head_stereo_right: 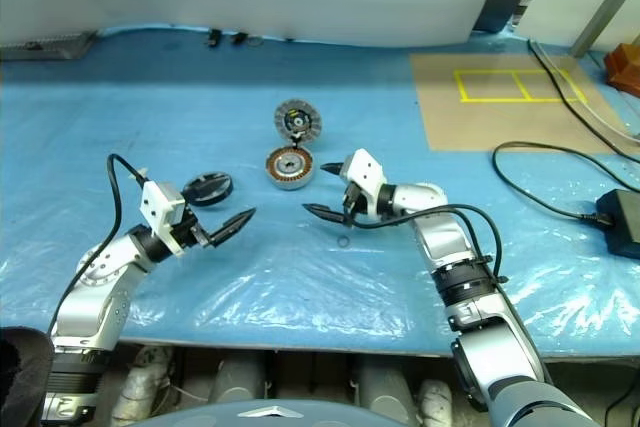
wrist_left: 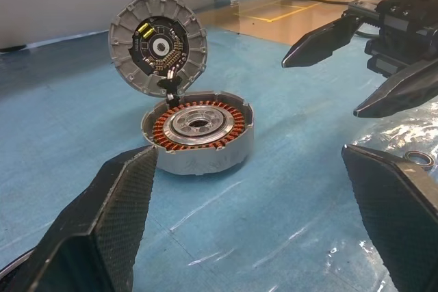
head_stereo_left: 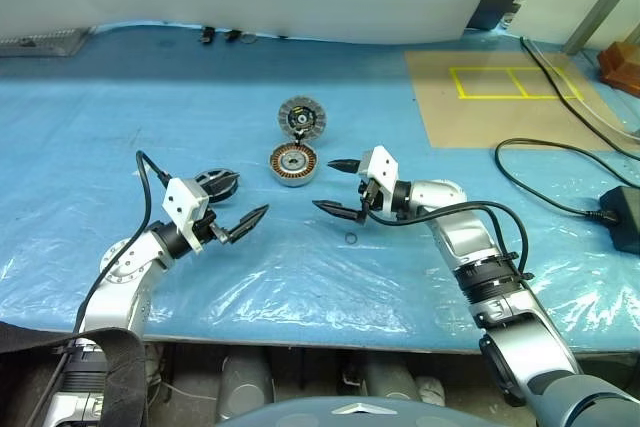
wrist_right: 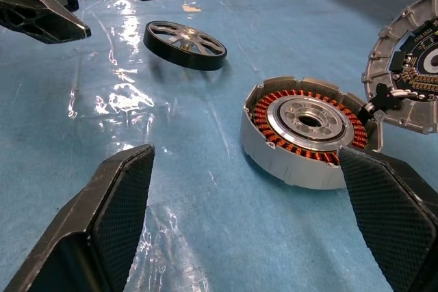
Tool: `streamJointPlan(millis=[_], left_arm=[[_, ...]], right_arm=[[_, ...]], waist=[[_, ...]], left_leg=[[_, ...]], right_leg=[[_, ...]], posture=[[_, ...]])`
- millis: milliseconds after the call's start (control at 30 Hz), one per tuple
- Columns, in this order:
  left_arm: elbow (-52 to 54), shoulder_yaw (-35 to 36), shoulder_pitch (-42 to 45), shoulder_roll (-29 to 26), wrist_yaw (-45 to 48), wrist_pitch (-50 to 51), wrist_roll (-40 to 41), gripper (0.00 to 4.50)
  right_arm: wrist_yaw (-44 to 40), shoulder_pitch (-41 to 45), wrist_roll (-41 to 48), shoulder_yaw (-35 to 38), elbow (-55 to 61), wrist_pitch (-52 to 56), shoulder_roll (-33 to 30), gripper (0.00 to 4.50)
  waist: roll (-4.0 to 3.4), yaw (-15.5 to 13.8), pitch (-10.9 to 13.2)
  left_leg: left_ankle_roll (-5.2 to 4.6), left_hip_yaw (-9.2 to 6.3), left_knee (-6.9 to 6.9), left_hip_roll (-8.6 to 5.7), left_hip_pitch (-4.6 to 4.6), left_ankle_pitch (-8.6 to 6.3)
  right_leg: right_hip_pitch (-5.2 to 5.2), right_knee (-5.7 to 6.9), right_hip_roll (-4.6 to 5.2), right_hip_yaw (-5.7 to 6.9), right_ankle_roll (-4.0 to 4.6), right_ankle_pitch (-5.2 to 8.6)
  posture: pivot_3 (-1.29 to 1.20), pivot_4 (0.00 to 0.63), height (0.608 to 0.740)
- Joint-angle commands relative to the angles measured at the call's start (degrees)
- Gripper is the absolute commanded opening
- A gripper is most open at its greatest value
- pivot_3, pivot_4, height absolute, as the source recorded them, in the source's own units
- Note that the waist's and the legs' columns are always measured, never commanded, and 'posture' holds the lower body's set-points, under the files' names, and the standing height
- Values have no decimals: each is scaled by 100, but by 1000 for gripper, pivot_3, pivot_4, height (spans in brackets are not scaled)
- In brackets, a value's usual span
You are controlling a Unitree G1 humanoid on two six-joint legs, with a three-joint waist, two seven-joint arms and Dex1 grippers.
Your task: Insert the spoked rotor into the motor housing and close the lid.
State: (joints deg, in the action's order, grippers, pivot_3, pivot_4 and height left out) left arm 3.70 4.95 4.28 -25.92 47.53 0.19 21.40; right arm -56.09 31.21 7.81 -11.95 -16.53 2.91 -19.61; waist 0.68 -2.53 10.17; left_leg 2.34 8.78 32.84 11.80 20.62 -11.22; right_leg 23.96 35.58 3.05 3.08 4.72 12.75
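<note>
We see a workshop or robot lab: a bench point(head_stereo_left: 300, 287) under blue plastic sheet, a cardboard mat point(head_stereo_left: 500, 97) marked with yellow tape point(head_stereo_left: 505, 83), black cables point(head_stereo_left: 560, 172), and an opened motor housing point(head_stereo_left: 293, 163) laid out as a test piece

We see the motor housing point(head_stereo_left: 293, 164) lying flat on the blue cover, open, its copper windings around a silver centre. The lid point(head_stereo_left: 301, 116) stands tilted up behind it, joined at the rim, ribbed face showing. The spoked rotor point(head_stereo_right: 207, 188) lies flat, well apart.
</note>
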Motion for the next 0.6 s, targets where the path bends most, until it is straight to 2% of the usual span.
streamJointPlan(millis=[33,500,600], left_arm=[[59,90,24,-59,26,-110,25,4500],[103,119,-40,-62,26,-112,39,4500],[163,153,-125,-88,29,-110,53,4500]], right_arm=[[-4,113,0,28,130,-114,-5,4484],[-35,145,45,14,185,-17,26,4484],[-83,157,267,24,335,429,139,4484]], waist=[[0,0,0],[0,0,0],[0,9,0]], left_leg=[[0,0,0,0,0,0],[0,0,0,0,0,0],[0,0,0,0,0,0]], right_leg=[[0,0,0,0,0,0],[0,0,0,0,0,0],[0,0,0,0,0,0]], posture=[[0,150,740],[0,150,740],[0,150,740]])
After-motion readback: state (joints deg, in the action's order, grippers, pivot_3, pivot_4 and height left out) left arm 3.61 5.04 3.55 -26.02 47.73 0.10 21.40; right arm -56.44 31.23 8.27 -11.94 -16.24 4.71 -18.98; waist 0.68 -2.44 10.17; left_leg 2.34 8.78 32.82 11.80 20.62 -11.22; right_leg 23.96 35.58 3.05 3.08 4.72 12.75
